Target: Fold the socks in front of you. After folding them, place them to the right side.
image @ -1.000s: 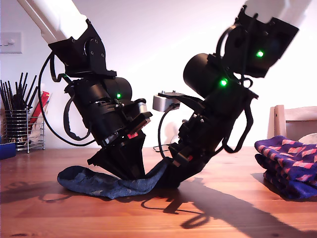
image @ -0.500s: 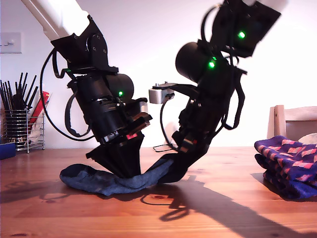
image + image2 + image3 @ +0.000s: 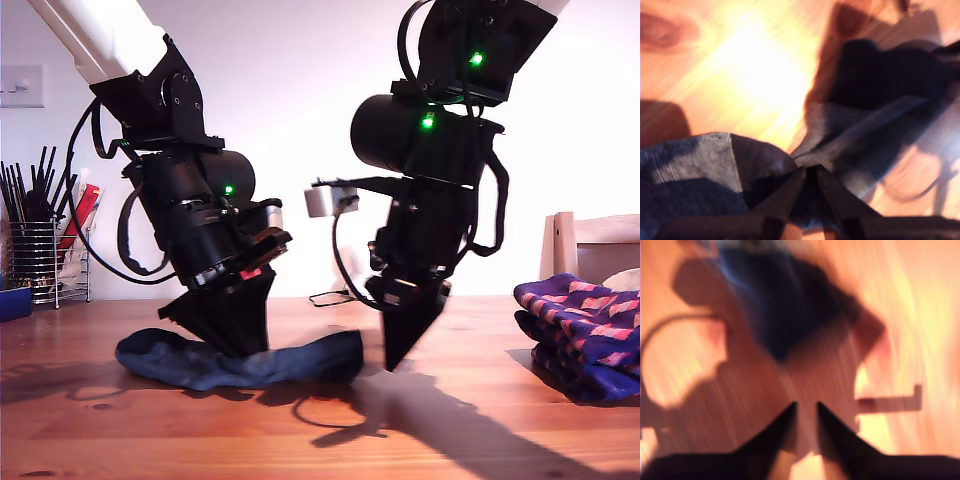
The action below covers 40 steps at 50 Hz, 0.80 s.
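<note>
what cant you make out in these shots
- Exterior view: where my first gripper meets the dark sock is hidden by the gripper's own black body.
- Exterior view: the patterned socks are cut off by the exterior view's right edge, so their count is unclear.
- Second wrist view: motion blur smears the dark sock; my second gripper has only a narrow gap, nothing visibly held.

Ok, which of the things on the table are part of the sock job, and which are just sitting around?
Part of the job:
- dark blue sock, pinched by my first gripper
- folded checked socks at the exterior view's right
- my second gripper, holding nothing

Just lying about:
- wire rack of utensils at the exterior view's left
- wooden chair back
- wall switch
</note>
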### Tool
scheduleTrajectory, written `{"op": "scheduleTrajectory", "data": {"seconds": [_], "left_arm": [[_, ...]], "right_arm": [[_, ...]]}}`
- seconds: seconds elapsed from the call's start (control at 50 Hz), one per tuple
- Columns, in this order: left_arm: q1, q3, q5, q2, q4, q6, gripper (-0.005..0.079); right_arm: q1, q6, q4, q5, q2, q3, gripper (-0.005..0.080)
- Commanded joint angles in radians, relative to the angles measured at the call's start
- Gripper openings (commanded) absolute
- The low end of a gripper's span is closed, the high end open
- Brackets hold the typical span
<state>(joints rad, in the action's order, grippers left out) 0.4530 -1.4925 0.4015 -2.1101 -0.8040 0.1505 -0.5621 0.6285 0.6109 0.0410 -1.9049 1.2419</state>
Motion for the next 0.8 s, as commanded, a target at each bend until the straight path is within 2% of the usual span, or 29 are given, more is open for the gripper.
{"op": "scheduleTrajectory", "data": {"seconds": [0.0, 0.12, 0.22, 0.34, 0.42, 0.58, 0.64, 0.74, 0.78], "left_arm": [[-0.023, 0.024, -0.030, -0.036, -0.005, 0.007, 0.0059], [-0.023, 0.024, -0.028, -0.036, -0.003, 0.007, 0.0059], [-0.023, 0.024, -0.025, -0.036, -0.012, 0.007, 0.0059], [-0.021, 0.024, -0.020, -0.036, -0.030, 0.006, 0.0059], [-0.014, 0.024, -0.018, -0.036, -0.042, 0.006, 0.0059], [-0.001, 0.024, -0.018, -0.036, -0.038, 0.007, 0.0059], [0.006, 0.024, -0.017, -0.036, -0.035, 0.007, 0.0059], [0.018, 0.024, -0.017, -0.036, -0.036, 0.007, 0.0059], [0.024, 0.024, -0.016, -0.036, -0.036, 0.007, 0.0059]], "right_arm": [[0.009, -0.026, 0.026, -0.004, -0.018, 0.011, 0.0161], [0.018, -0.064, 0.065, -0.007, -0.018, 0.011, 0.0161], [0.022, -0.200, 0.061, 0.005, -0.018, 0.028, 0.0161], [0.027, -0.319, 0.061, 0.093, -0.018, 0.069, 0.0161], [0.038, -0.451, 0.060, 0.154, -0.018, 0.091, 0.0161], [0.078, -0.640, 0.071, 0.232, -0.018, 0.119, 0.0168], [0.097, -0.679, 0.073, 0.281, -0.018, 0.122, 0.0213], [0.118, -0.709, 0.071, 0.346, -0.018, 0.122, 0.0337], [0.123, -0.711, 0.068, 0.359, -0.018, 0.122, 0.0354]]}}
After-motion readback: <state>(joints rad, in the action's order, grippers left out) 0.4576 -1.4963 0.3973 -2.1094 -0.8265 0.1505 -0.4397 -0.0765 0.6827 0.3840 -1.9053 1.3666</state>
